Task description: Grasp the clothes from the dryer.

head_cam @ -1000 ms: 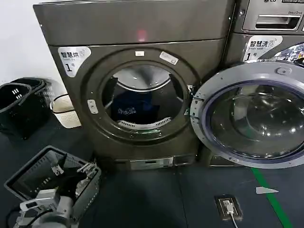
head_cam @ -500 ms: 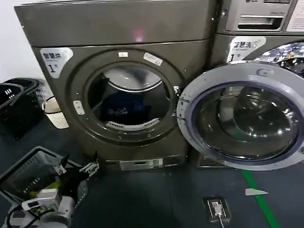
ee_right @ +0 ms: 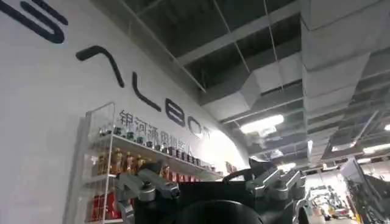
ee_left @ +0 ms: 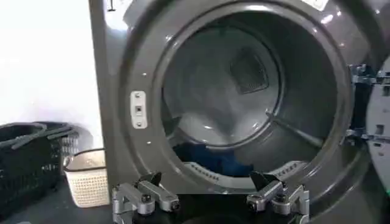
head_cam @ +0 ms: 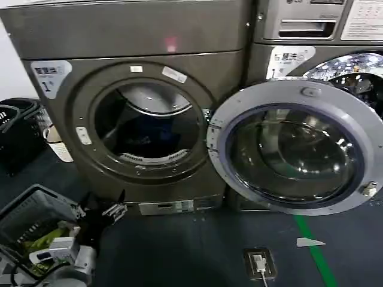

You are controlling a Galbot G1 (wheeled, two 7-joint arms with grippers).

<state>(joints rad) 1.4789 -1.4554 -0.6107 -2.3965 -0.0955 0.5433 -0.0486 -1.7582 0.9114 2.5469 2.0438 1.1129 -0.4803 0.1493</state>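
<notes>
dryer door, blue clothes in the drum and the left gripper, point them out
dryer door point(head_cam: 293, 152), head view, glass centre
blue clothes point(ee_left: 213, 161), left wrist view, middle of the heap
left gripper point(ee_left: 210, 192), left wrist view, midway between fingertips

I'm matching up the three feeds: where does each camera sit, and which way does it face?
Head view: from the robot's head, down at the open dryer, its door swung right; left gripper low left.
Left wrist view: behind the open left gripper, facing the drum and blue clothes.
Right wrist view: right gripper open, aimed up at the ceiling.
Head and left wrist share the dryer.
</notes>
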